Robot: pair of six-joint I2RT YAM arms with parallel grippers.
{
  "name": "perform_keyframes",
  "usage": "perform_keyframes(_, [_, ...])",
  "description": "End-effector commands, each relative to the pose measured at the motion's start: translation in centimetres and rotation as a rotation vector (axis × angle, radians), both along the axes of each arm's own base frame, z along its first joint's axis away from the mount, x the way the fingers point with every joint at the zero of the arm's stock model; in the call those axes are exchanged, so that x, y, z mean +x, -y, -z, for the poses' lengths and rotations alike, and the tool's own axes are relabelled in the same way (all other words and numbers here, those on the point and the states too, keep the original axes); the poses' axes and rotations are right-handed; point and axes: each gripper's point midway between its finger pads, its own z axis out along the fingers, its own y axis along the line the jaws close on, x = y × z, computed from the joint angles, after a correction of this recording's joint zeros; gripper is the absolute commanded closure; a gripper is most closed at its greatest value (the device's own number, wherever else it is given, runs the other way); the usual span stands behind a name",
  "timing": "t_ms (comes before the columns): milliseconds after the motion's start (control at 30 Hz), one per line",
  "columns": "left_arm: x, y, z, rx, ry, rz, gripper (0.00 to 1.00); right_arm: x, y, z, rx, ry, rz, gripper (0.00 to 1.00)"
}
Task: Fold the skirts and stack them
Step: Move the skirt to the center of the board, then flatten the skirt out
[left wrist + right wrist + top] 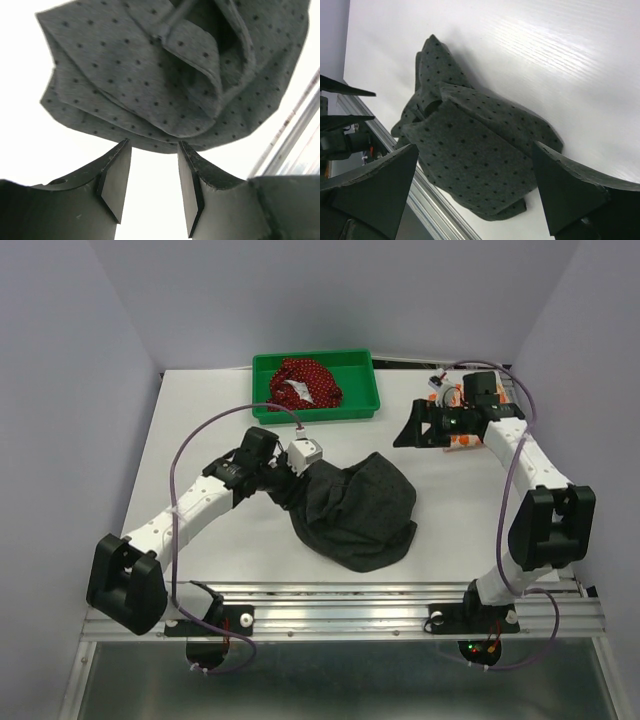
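Top external view: the grey skirt point(360, 510) is found in a crumpled heap on the table point(200, 410), in the middle and near the front edge. The red skirt point(305, 383) is seen bunched, unfolded, inside the green tray point(320, 412) at the far edge. The orange-and-white skirt point(465, 443) is mostly hidden beneath the right arm at the far right, so its condition cannot be judged. No stack is observed.

Left wrist view: the left claw point(153, 146) is spread part way, with nothing between its fingers; bare table is seen in the gap. The edge of the grey skirt lies just beyond the fingertips, apart from them.

Right wrist view: the right claw point(475, 146) is spread wide and empty, well apart from the grey skirt.

Assessment: the step in hand is judged to be the flattening of the grey skirt ahead of its first fold. The task is judged to be at an early stage.

Recommendations: a single layer at an outer edge should be taken, not a pinch of several layers, since the heap is doubled over itself. Waistband and hem should be identified first; they cannot be told apart with certainty here. The right claw should be brought to the opposite edge so that the cloth is drawn flat between two holds. The cloth should be kept back from the front rail point(350, 592), where an overhanging edge could slip off.
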Motion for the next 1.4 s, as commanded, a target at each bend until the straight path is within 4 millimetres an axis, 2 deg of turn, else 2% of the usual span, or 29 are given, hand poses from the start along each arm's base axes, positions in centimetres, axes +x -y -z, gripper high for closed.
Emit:
perform_keyframes(0, [-1.7, 0.9, 0.2, -0.034, -0.042, 0.089, 0.47, 0.5, -4.4, -2.4, 0.039, 0.052, -0.078, 0.00])
perform_keyframes(67, [-2.3, 1.2, 0.7, -0.031, -0.055, 0.118, 0.47, 0.5, -5.5, -2.1, 0.011, 0.062, -0.106, 0.00])
perform_keyframes(100, [-2.3, 1.3, 0.9, -0.024, -0.048, 0.119, 0.48, 0.6, -5.8, -1.1, -0.018, 0.041, -0.109, 0.00])
perform_keyframes(133, [-2.7, 1.7, 1.0, -0.019, -0.048, 0.133, 0.48, 0.2, -7.0, -0.8, -0.037, 0.042, -0.144, 0.01])
perform_keyframes(267, [-3.5, 3.0, 1.1, -0.003, -0.020, 0.168, 0.49, 0.4, -8.5, 0.3, -0.107, 0.021, -0.155, 0.04])
perform_keyframes(300, [-3.5, 3.1, 1.3, 0.016, -0.004, 0.167, 0.49, 0.9, -8.1, 0.8, -0.139, 0.016, -0.140, 0.05])
perform_keyframes(400, [-4.2, 4.1, 1.8, 0.037, 0.013, 0.192, 0.51, 0.7, -8.3, 1.6, -0.188, -0.018, -0.144, 0.12])
perform_keyframes(433, [-4.2, 4.2, 2.0, 0.041, 0.009, 0.190, 0.51, 0.7, -8.2, 2.0, -0.198, -0.030, -0.150, 0.18])
perform_keyframes(567, [-3.0, 4.5, 2.3, 0.051, 0.034, 0.151, 0.56, -0.2, -8.0, 2.6, -0.236, -0.064, -0.168, 0.30])
perform_keyframes(767, [-1.9, 5.2, 2.3, 0.040, 0.047, 0.131, 0.61, -1.5, -7.0, 2.7, -0.276, -0.074, -0.189, 0.37])
perform_keyframes(833, [-1.4, 5.3, 2.6, 0.052, 0.051, 0.117, 0.69, -2.0, -6.8, 2.3, -0.279, -0.064, -0.201, 0.39])
perform_keyframes(933, [-0.6, 5.8, 2.9, 0.059, 0.057, 0.112, 0.85, -3.0, -6.4, 2.3, -0.295, -0.059, -0.224, 0.48])
perform_keyframes(1000, [0.0, 5.9, 2.5, 0.055, 0.070, 0.096, 1.00, -3.6, -6.1, 2.1, -0.302, -0.055, -0.237, 0.57])
perform_keyframes(1067, [0.4, 5.7, 1.9, 0.047, 0.082, 0.076, 1.00, -3.9, -5.6, 1.8, -0.320, -0.040, -0.237, 0.61])
perform_keyframes(1200, [2.5, 3.4, 0.0, 0.028, 0.109, -0.038, 1.00, -4.1, -4.0, 1.0, -0.396, 0.018, -0.201, 0.63])
perform_keyframes(1233, [3.0, 2.8, -0.6, 0.026, 0.117, -0.060, 1.00, -4.0, -3.8, 0.8, -0.407, 0.031, -0.197, 0.67])
perform_keyframes(1333, [4.9, 0.4, -3.8, -0.003, 0.180, -0.154, 1.00, -3.9, -2.9, -0.2, -0.448, 0.089, -0.183, 0.83])
perform_keyframes(1367, [5.4, 0.1, -5.0, -0.012, 0.203, -0.170, 1.00, -3.8, -2.7, -0.5, -0.458, 0.103, -0.177, 0.92])
